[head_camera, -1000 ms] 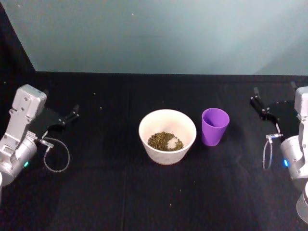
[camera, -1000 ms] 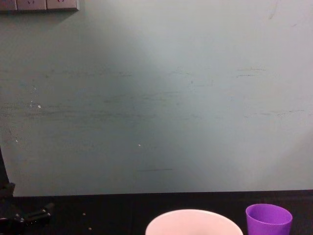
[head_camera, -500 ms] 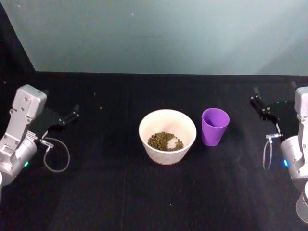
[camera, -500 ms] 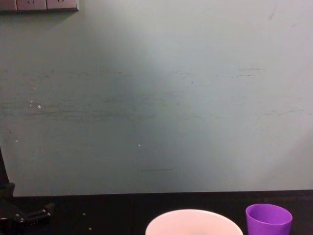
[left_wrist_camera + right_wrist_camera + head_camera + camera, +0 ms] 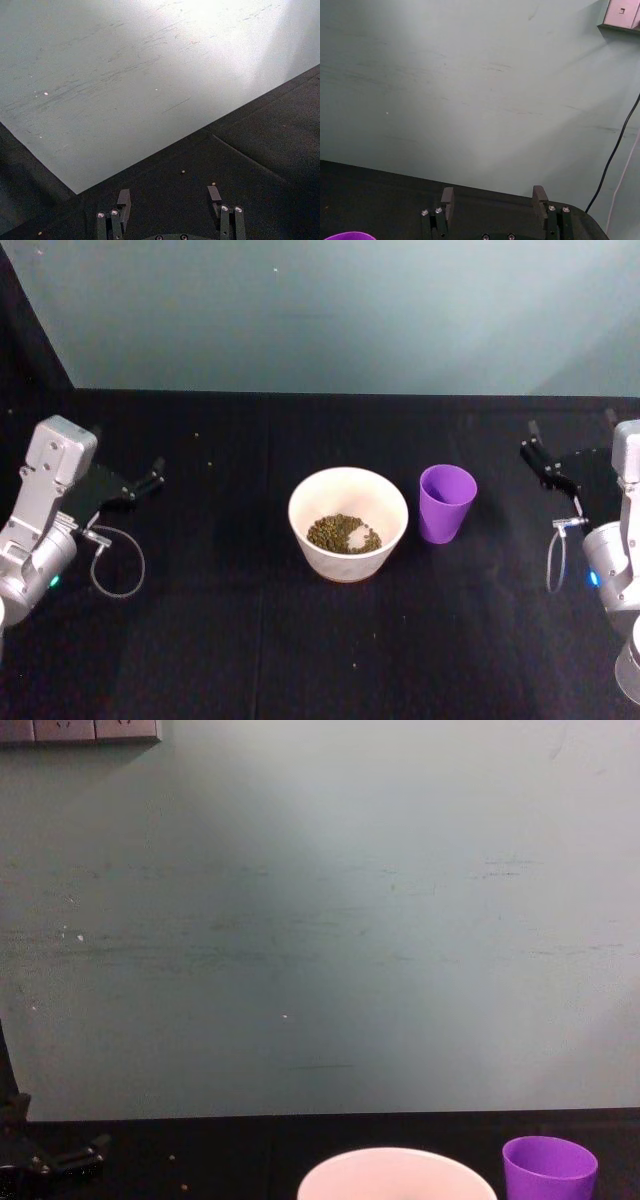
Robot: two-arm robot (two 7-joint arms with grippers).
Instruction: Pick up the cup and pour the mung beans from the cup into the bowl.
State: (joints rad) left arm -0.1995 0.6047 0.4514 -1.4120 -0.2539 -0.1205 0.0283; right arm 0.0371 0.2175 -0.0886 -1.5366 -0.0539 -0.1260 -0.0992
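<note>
The pale bowl [image 5: 348,560] stands at the table's middle, and the mung beans [image 5: 343,533] lie in a small heap on its bottom. Just right of it, apart from it, the purple cup [image 5: 446,505] stands upright; its inside looks plain purple. In the chest view the bowl's rim [image 5: 395,1165] and the cup [image 5: 550,1172] show at the lower edge. My left gripper [image 5: 127,450] rests far left, open and holding nothing, as the left wrist view [image 5: 169,196] confirms. My right gripper [image 5: 569,425] sits far right of the cup, open too [image 5: 493,197].
A black cloth [image 5: 220,640] covers the table, with a few stray beans [image 5: 196,435] on it at the back left. A grey-green wall [image 5: 320,310] rises behind the table's far edge. A cable loop [image 5: 118,562] hangs by the left arm.
</note>
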